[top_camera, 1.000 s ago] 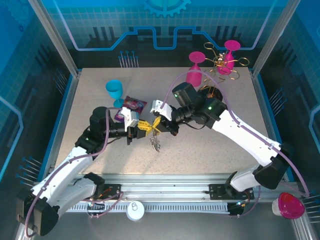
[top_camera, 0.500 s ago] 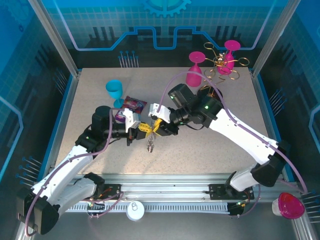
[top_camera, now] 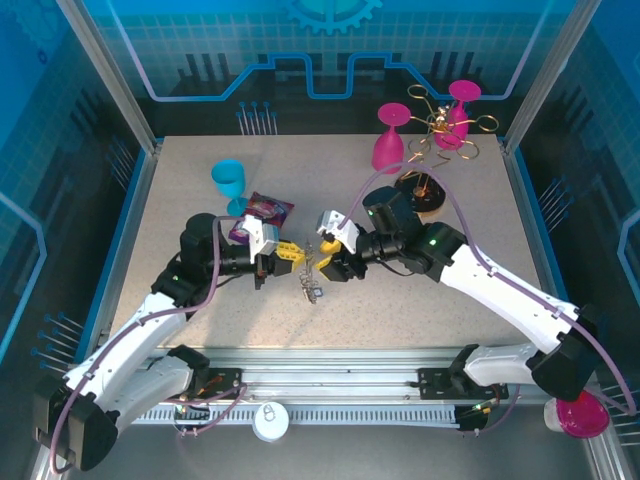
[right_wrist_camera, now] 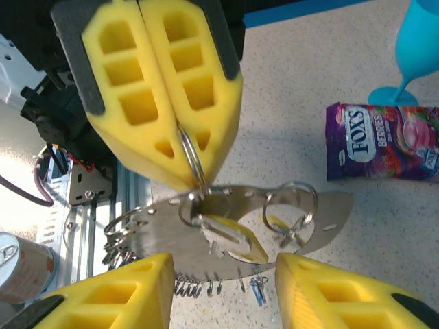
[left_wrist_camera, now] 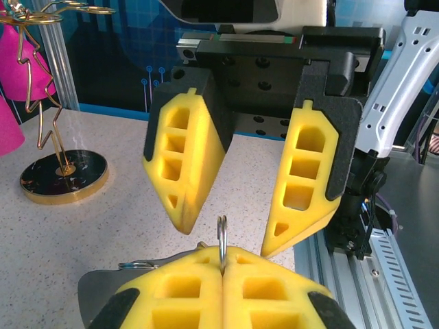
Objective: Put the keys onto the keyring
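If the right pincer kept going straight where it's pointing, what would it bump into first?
The right pincer would probably meet the keyring first, dangling from the shut left pincer just ahead; depth is hard to judge.

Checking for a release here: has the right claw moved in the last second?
Yes. The right claw has drawn back toward the near edge and rightward, farther from the left claw, jaws now open. The left claw holds the keyring.

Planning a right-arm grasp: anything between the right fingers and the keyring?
Nothing visible. The keyring hangs from the shut left fingers, directly ahead of the open right fingers, with only open air between them.
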Robot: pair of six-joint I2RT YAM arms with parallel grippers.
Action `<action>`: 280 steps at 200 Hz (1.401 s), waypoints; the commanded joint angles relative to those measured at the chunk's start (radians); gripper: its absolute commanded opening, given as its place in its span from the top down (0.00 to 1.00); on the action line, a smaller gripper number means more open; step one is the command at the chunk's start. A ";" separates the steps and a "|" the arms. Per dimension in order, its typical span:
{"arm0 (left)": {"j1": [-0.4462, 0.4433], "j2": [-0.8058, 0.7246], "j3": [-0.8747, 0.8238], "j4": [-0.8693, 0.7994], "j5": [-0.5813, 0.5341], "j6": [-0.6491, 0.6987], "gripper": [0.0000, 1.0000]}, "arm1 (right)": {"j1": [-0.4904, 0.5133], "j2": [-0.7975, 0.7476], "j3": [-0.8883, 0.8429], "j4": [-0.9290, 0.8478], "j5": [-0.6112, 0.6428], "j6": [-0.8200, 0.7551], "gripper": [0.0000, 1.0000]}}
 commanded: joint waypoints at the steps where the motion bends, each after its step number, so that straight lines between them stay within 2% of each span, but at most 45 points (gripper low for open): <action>1: -0.005 -0.023 -0.011 0.078 0.040 -0.030 1.00 | 0.012 0.017 -0.006 0.072 -0.039 0.025 0.54; 45: -0.004 -0.025 -0.025 0.147 0.040 -0.084 1.00 | 0.017 0.055 -0.006 0.086 -0.079 0.026 0.54; 113: -0.004 -0.030 -0.039 0.167 0.029 -0.095 1.00 | 0.016 0.047 -0.023 0.078 -0.106 0.031 0.79; 166: -0.005 -0.037 -0.042 0.127 0.003 -0.059 1.00 | 0.009 0.015 0.015 0.013 -0.039 0.015 1.00; 233: -0.004 -0.030 -0.027 0.045 -0.022 0.005 1.00 | 0.015 0.044 0.165 -0.154 0.019 -0.043 1.00; 280: -0.005 -0.021 -0.030 0.006 -0.046 0.024 1.00 | 0.022 0.056 0.227 -0.194 0.060 -0.070 1.00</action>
